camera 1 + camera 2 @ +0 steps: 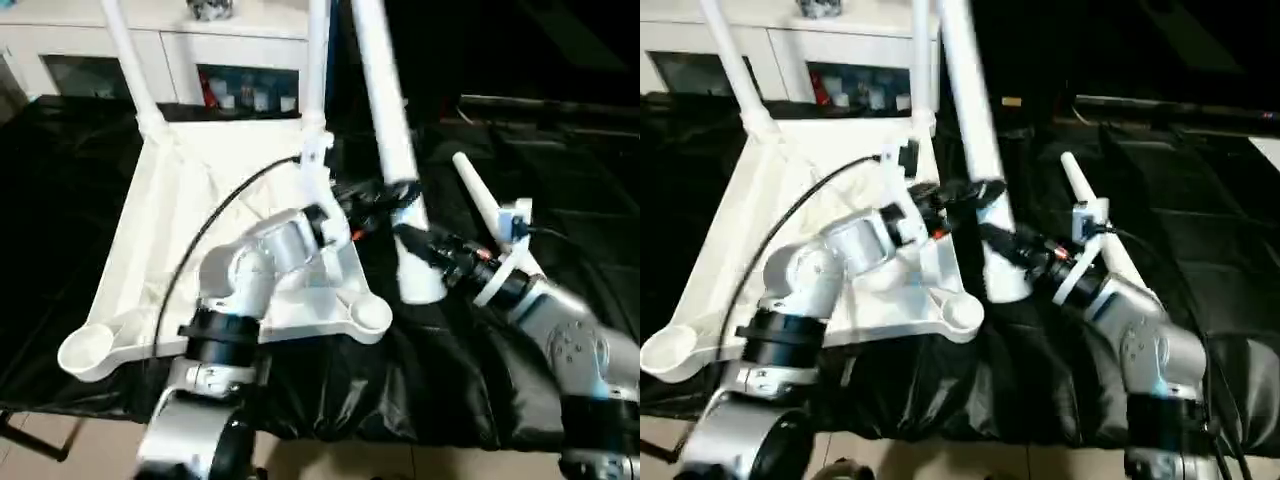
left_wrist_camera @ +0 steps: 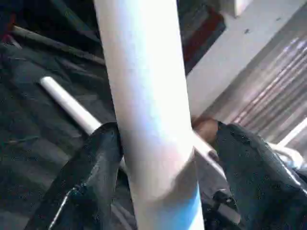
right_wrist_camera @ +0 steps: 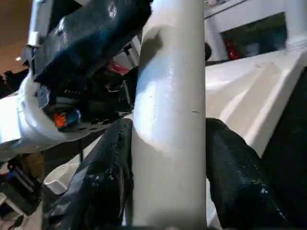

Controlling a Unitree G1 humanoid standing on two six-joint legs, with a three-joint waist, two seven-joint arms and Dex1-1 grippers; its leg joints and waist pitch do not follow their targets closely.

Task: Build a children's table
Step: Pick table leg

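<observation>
Nearest the camera, both silver forearms are reaching forward over the black-covered desk (image 1: 450, 400). Both are meeting on one white tube leg (image 1: 385, 110).

Right gripper (image 1: 412, 240) is grasping that leg low down, near its wide end. In the right wrist view the leg (image 3: 170, 120) is sitting between the two black fingers (image 3: 108, 177), pads on both sides.

Left gripper (image 1: 975, 195) is grasping the same leg just above the right gripper. The left wrist view shows the leg (image 2: 148, 105) between its fingers (image 2: 96, 163), one each side.

The leg is standing nearly upright, tilted a little, its wide end down by the cloth. That end is just beside the tabletop's near corner socket (image 1: 368, 312), not in it.

Tabletop (image 1: 200, 200) is lying upside down to the left of both grippers, ribbed underside up. Another empty socket (image 1: 88, 348) is at the near-left corner, well apart from the grippers.

Beyond the right gripper, a loose leg (image 1: 478, 195) is lying on the cloth. Farther back, two legs are standing in the far corner sockets: one (image 1: 128, 60) far-left, one (image 1: 318, 70) just behind the left gripper.

Handling, judged: the leg looks light, stiff, hollow and smooth, so likely slippery. A low hold near the wide end probably gives best control for seating. The long free top may swing.
</observation>
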